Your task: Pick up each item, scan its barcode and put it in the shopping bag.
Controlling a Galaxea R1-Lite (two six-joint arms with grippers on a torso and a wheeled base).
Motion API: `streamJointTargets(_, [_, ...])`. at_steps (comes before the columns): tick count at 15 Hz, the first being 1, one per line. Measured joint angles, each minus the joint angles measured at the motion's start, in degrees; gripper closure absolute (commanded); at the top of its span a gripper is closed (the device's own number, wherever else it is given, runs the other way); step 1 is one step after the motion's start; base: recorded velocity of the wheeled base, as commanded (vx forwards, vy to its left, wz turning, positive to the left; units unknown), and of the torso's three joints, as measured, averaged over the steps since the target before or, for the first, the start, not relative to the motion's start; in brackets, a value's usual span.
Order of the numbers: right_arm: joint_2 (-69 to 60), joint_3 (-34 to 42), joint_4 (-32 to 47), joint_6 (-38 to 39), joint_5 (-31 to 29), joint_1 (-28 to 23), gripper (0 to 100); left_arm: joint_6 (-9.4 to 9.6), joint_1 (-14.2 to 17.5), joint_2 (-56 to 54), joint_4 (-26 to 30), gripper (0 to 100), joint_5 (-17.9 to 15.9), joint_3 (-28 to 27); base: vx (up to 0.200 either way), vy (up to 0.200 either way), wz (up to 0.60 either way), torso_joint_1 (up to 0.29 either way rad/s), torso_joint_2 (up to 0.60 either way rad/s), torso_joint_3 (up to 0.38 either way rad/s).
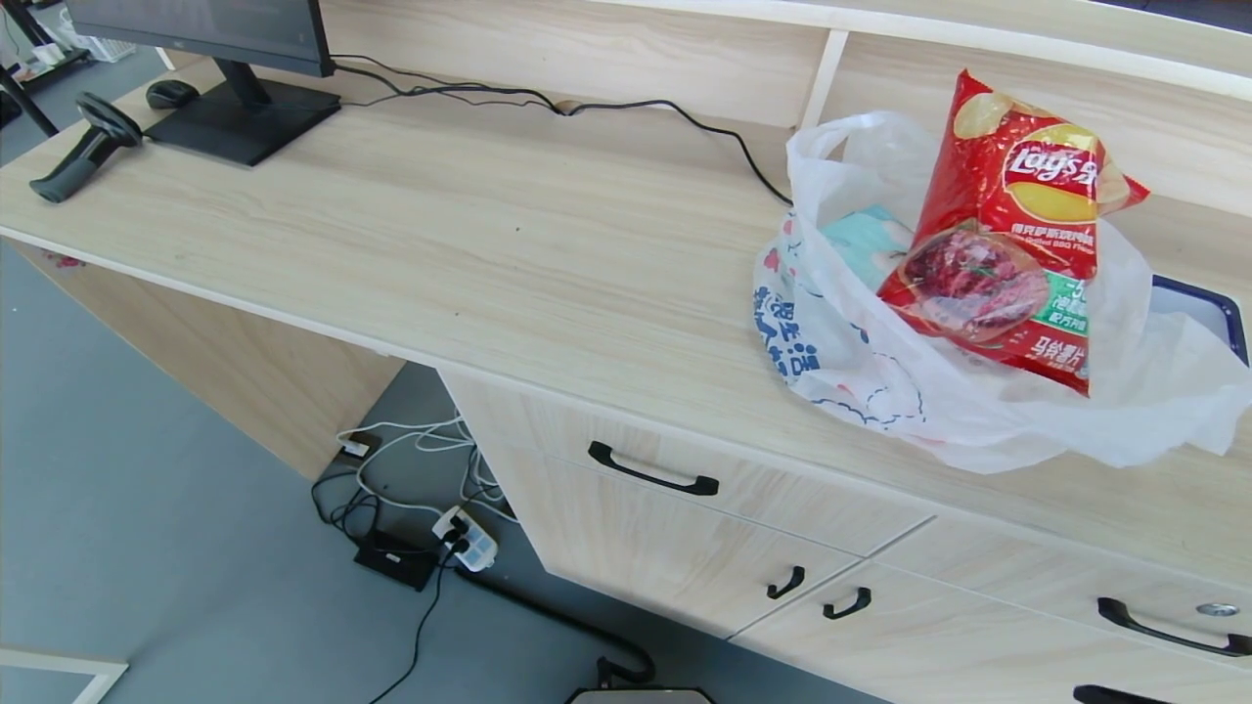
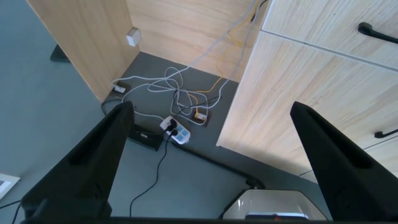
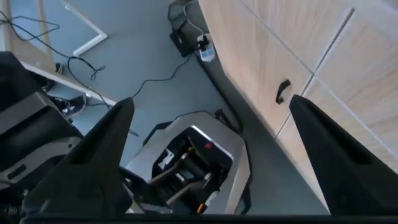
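With left pincer (image 2: 211,109) and right pincer (image 3: 211,102) both spread wide and empty, low beside the drawers (image 1: 685,548), and chip bag (image 1: 1017,215) standing half out of the shopping bag (image 1: 978,411) on the table (image 1: 489,244), better to approach from above and push gently, not tipping it.

Head looks down on counter (image 1: 489,254); wrists face floor (image 2: 37,93); power strip (image 1: 469,543) shared.

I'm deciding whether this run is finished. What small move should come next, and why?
Probably raise the right gripper toward the chip bag to nudge it deeper. It sticks well out of the shopping bag, and that gripper hangs open and empty, low by the drawers.
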Motion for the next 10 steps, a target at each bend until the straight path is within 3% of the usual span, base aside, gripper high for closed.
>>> streamJointTargets(4, [-18.41, -0.76, 22.46, 0.74, 0.04, -0.3, 0, 0.09, 0.04, 0.0, 0.05, 0, 0.0, 0.0, 0.0, 0.0, 0.0, 0.0, 0.0, 0.0])
streamJointTargets(7, [-25.49, -1.39, 24.14, -1.0, 4.69, -0.26, 0, 0.09, -0.05, 0.0, 0.09, 0, 0.0, 0.0, 0.0, 0.0, 0.0, 0.0, 0.0, 0.0])
streamJointTargets(10, [-30.46, -0.23, 22.91, -5.6, 3.61, -2.4, 0, 0.09, 0.0, 0.0, 0.05, 0, 0.0, 0.0, 0.0, 0.0, 0.0, 0.0, 0.0, 0.0])
